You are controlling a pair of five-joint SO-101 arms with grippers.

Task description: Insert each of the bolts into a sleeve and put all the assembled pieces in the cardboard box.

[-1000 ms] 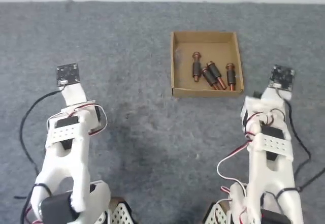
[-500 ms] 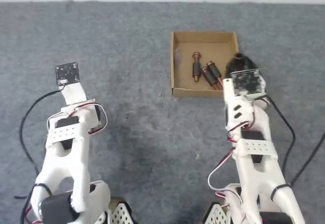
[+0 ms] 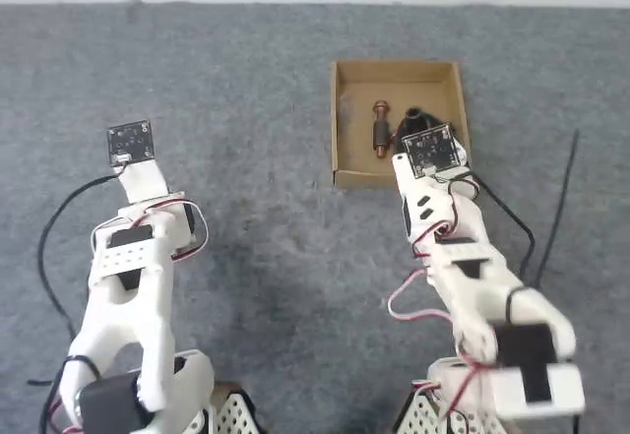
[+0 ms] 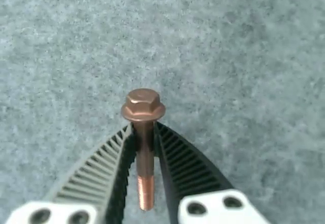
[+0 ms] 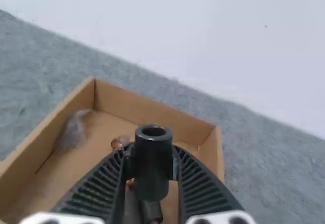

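Note:
In the left wrist view my left gripper (image 4: 143,128) is shut on a copper bolt (image 4: 143,106), hex head out past the fingertips, over grey carpet. My right gripper (image 5: 150,155) is shut on a black sleeve (image 5: 152,137), held upright with its open bore up, above the cardboard box (image 5: 147,109). From the high view the right gripper (image 3: 420,119) hangs over the right half of the box (image 3: 336,119), hiding much of what lies inside. One assembled bolt-and-sleeve piece (image 3: 380,129) lies in view on the box floor. The left arm (image 3: 131,257) stands at the left, far from the box.
Grey carpet (image 3: 256,90) covers the table, with a pale wall behind the box. A black cable (image 3: 551,217) loops to the right of the right arm. Open carpet lies between the two arms and left of the box.
The right arm has swung left from beside the box's right edge to over the box, covering several assembled pieces. The left arm has not moved.

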